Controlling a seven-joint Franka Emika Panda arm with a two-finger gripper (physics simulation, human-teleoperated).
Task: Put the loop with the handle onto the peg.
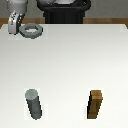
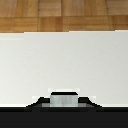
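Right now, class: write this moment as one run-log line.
gripper: at ring handle, grip unclear | loop with the handle: flat on table, far corner | peg: upright, bare | wooden block: beside peg, apart

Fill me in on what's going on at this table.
A single robot arm is at the far corner of the white table, on the exterior view's left, with its gripper down at the handle side of the grey loop with the handle. The loop lies flat on the table. Whether the jaws have closed on it cannot be told. The peg stands upright near the front edge, well away, with a brown wooden block beside it.
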